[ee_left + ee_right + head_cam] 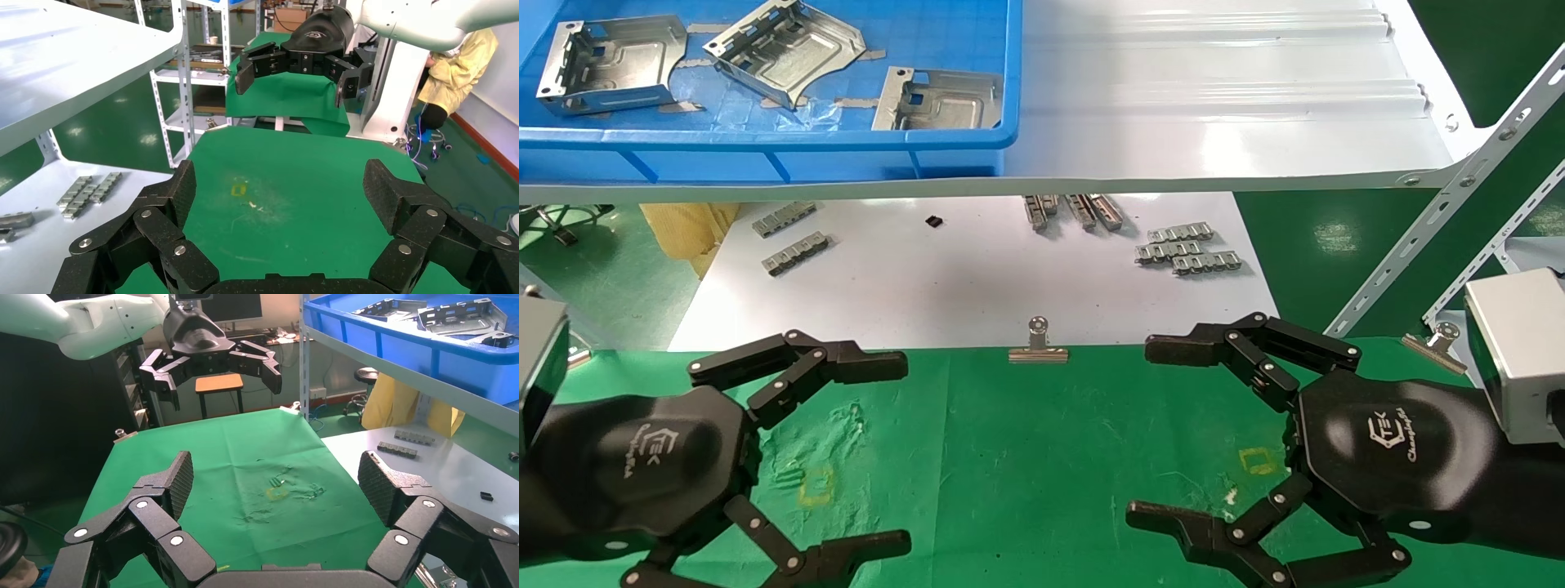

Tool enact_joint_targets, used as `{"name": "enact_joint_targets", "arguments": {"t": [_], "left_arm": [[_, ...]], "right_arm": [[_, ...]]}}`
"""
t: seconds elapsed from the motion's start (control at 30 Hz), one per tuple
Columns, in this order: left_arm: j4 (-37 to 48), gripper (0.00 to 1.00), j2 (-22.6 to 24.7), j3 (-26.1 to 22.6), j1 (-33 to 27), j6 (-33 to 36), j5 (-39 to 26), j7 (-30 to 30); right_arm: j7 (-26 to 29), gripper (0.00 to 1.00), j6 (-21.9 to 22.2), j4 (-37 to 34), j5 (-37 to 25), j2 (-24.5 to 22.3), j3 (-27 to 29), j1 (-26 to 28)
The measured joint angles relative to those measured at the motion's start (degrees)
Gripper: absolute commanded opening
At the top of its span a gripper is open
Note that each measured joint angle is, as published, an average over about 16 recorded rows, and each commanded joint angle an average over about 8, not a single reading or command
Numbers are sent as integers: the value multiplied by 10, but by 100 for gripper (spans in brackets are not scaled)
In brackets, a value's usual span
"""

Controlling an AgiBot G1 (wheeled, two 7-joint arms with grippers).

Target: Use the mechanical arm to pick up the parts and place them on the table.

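Setting: a table (1026,457) covered in wrinkled green cloth with small yellow square outlines, set against a white sheet surface (977,278); a white shelf (1214,106) runs above it.
Left gripper (903,449): hovers over the green cloth on the robot's left, fingers spread wide apart, holding nothing.
Right gripper (1140,433): hovers over the cloth on the robot's right, facing the left one, fingers also spread wide, holding nothing.
Parts: three shiny silver brackets lie in a blue bin (764,147) on the shelf, one at the bin's left (609,65), one in the middle (784,45), one at its right (940,98).
Other items: grey toothed strips (1189,249) lie on the white sheet; a silver binder clip (1038,343) sits on the cloth's far edge.
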State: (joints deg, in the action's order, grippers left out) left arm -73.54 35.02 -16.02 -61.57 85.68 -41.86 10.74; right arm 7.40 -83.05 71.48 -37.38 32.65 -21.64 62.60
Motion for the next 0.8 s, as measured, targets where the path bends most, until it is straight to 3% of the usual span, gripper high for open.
{"name": "enact_joint_targets", "arguments": {"t": [0.8], "left_arm": [[0, 100, 0, 0, 0, 0, 0, 0]], "right_arm": [[0, 100, 0, 0, 0, 0, 0, 0]]}}
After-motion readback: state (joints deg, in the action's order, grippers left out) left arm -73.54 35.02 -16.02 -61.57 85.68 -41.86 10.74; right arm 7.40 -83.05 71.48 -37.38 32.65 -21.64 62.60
